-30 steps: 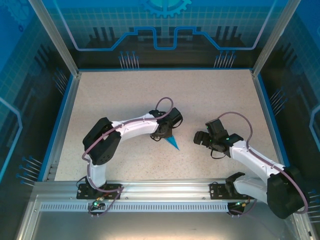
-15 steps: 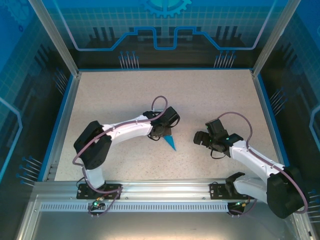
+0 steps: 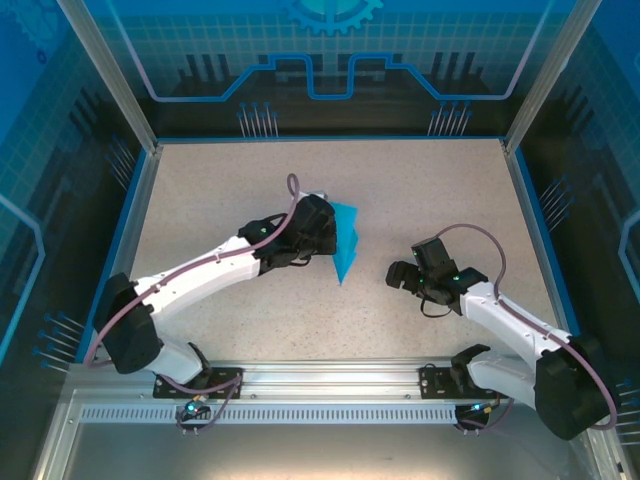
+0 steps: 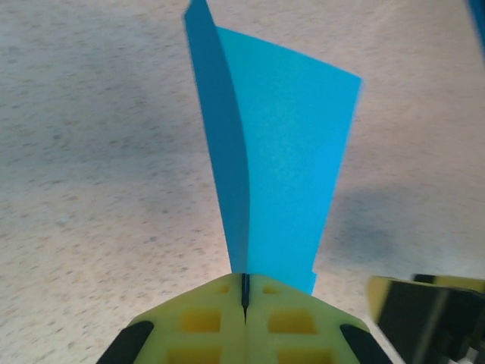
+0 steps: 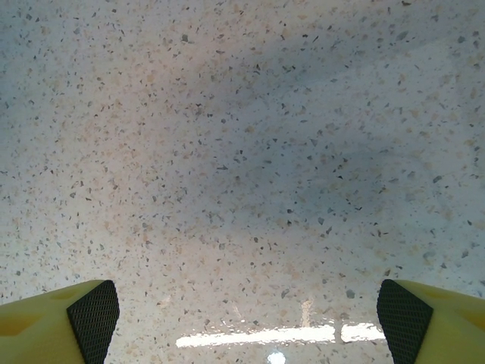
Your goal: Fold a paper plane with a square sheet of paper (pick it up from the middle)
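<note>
The left gripper (image 4: 245, 284) pinches the paper plane (image 4: 280, 152) by its centre crease, fingers pressed together, likely to keep the folds closed over mid-table (image 3: 220, 190). The right gripper (image 3: 403, 275) waits just beside it, fingers wide and empty, out of the way

Item count, bench (image 3: 250, 180) contents:
- One paper plane (image 3: 347, 248), teal-blue, toward the middle of the bench.
- Two arms, left arm (image 3: 200, 280) and right arm (image 3: 510, 320), both based at the near edge.
- Two grippers, one per arm: left gripper (image 4: 245, 290), right gripper (image 3: 398, 277).
- One bench.
</note>
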{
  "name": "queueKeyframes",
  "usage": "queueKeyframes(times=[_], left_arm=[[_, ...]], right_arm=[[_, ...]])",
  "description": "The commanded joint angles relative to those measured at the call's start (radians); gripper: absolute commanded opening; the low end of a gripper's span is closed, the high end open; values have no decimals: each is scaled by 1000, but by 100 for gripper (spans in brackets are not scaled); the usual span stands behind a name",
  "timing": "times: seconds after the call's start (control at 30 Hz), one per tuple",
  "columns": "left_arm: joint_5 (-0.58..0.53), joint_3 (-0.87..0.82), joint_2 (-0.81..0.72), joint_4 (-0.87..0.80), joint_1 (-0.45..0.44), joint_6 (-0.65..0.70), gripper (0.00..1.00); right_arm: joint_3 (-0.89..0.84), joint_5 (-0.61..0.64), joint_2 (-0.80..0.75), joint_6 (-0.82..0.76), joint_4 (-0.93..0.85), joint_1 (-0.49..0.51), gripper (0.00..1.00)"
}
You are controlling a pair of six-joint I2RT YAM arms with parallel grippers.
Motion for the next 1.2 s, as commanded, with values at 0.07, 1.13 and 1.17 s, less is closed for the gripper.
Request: queueKeyframes(times=[0.07, 1.13, 1.17], left_arm=[[335, -127, -21, 280, 113, -1, 0], [597, -458, 307, 780, 220, -219, 0], [598, -461, 306, 784, 222, -220, 0]], right_arm=[[24, -10, -27, 21, 2, -19, 92], [214, -110, 201, -78, 95, 211, 87], [232, -109, 228, -78, 95, 228, 83]])
